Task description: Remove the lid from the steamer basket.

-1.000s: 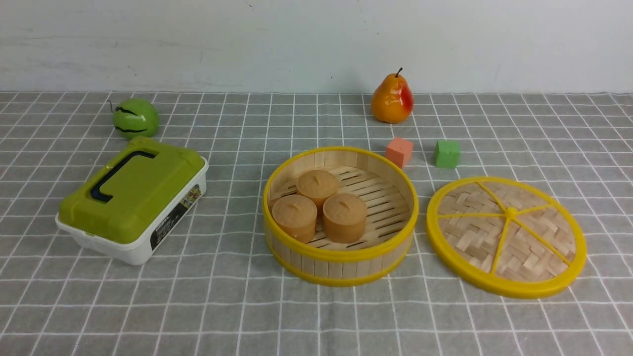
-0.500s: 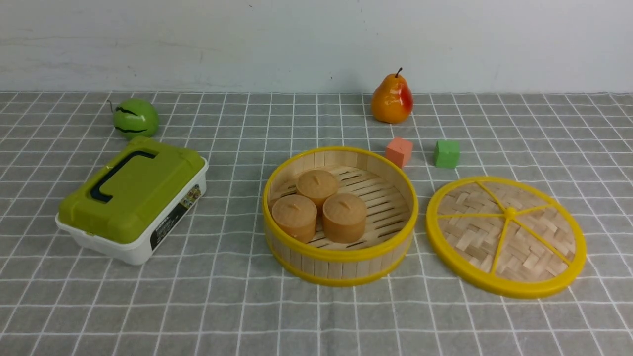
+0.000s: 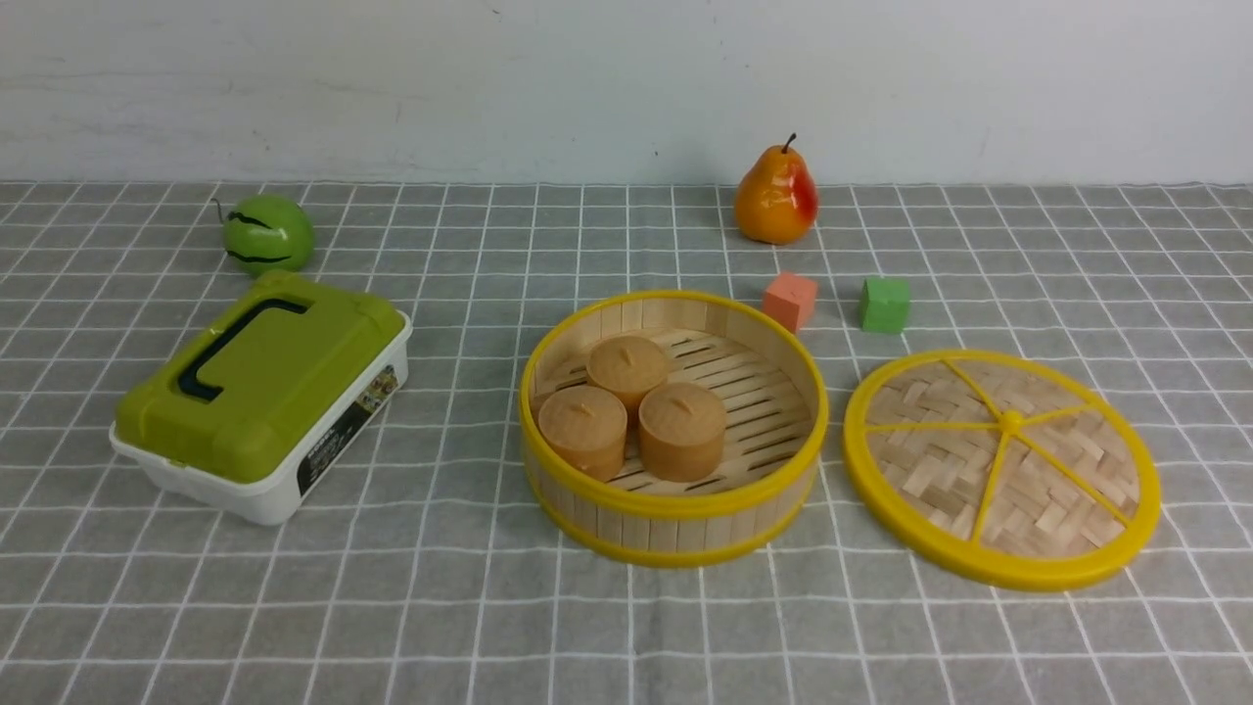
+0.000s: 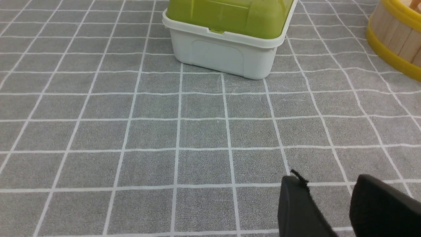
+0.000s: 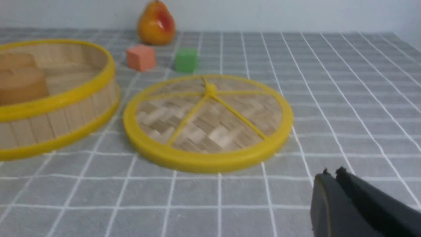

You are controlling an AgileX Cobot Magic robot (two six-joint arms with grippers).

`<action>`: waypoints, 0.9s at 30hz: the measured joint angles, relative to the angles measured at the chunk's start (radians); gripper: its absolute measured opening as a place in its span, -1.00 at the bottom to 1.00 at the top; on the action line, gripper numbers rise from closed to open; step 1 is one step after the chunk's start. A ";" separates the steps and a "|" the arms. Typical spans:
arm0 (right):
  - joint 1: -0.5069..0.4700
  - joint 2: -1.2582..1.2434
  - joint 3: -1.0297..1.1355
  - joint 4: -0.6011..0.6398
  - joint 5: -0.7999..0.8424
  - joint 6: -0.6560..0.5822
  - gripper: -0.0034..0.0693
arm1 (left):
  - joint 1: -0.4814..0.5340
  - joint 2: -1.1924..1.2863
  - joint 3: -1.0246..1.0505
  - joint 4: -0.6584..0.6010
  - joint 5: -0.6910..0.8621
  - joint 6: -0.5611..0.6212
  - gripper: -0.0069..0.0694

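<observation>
The right pincer (image 5: 334, 174) is closed with nothing between its tips, and the left pincer (image 4: 329, 179) stands open and empty; both wrist views catch only part of them, so I may be missing some of the fingers. Beyond them, the lid (image 3: 910, 480) lies flat on the counter (image 3: 626, 627), knob up, beside the steamer basket (image 3: 675, 534) on its right and clear of its rim. The basket sits open, with three small brown buns (image 3: 682, 431) inside. Since the lid is already off, I judge the lifting done; what remains is to leave well alone. Let the right pincer open and draw it straight back, high enough to miss the lid's raised rim, and do not sweep sideways towards the basket. Farther off, the pink block (image 3: 790, 301) and green block (image 3: 885, 305) need no handling, nor does the pear (image 3: 776, 196) behind them.
</observation>
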 joint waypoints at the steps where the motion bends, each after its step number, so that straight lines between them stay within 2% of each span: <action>1: -0.004 -0.001 0.000 -0.036 0.024 0.052 -0.91 | 0.000 0.000 0.000 0.000 -0.001 0.000 -0.19; 3: -0.006 -0.001 0.000 -0.068 0.059 0.131 -0.90 | 0.000 0.000 0.000 0.000 -0.001 0.000 -0.19; 6: -0.006 -0.001 0.000 -0.069 0.089 0.160 -0.89 | 0.000 0.000 0.000 0.000 -0.001 0.000 -0.19; 14: -0.006 -0.001 -0.009 0.034 0.137 0.069 -0.86 | 0.000 0.000 0.000 0.000 -0.001 0.000 -0.19; 27: -0.006 -0.001 -0.009 0.034 0.139 0.056 -0.81 | 0.000 0.000 0.000 0.000 -0.001 0.000 -0.19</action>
